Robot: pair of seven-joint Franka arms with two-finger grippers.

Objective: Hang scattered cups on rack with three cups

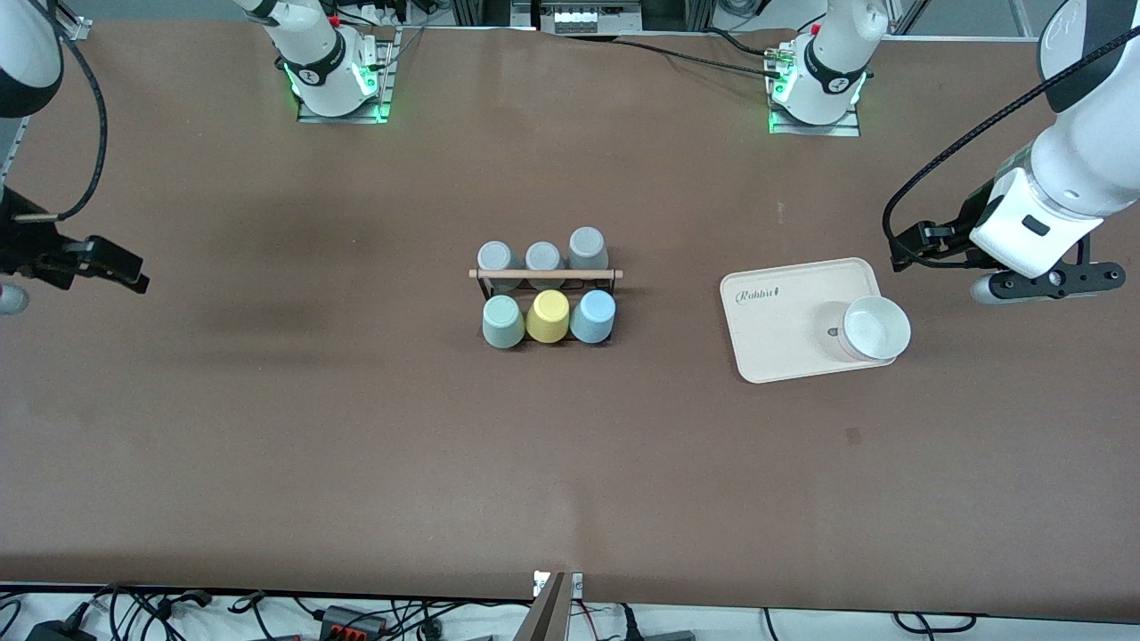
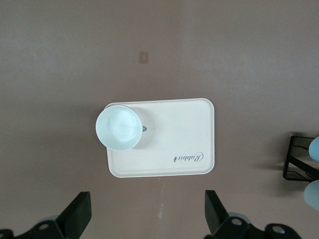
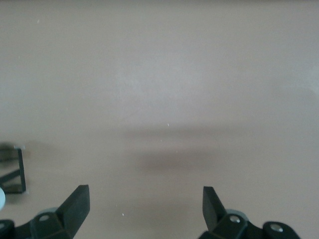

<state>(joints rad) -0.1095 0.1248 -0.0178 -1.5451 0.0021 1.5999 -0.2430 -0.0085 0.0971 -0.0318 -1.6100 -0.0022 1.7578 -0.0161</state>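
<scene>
Rack [image 1: 545,274] sits mid-table, wooden rod along its top. Six cups are on it, all upside down: three grey cups [image 1: 543,256] in the row farther from the front camera; green cup [image 1: 503,321], yellow cup [image 1: 548,316] and blue cup [image 1: 593,316] in the nearer row. I see nothing loose on the table; the two cups I was after look hung already, green at the right arm's end of the row, blue at the left arm's end. I'd call the job done or all but done.

Cream tray [image 1: 806,319] lies toward the left arm's end, well apart from the rack, with a white bowl [image 1: 875,328] upright on the nearer corner at that arm's end.

Left gripper [image 2: 147,214] hangs beside the tray, at the left arm's end of the table, fingers spread wide, holding nothing. Right gripper [image 3: 145,209] is over bare table near the right arm's end, jaws likewise wide and empty. The left arm seems to be waiting; the right one is moving.

Handling, should a cup need reseating: these look like thin plastic, light, smooth, tapered. Expect them to slip up out of a pinch on the sloped wall. I'd grip across the body near the wider rim, gently; the wall probably flexes. The rack looks light too, so a snagged cup could drag it.
</scene>
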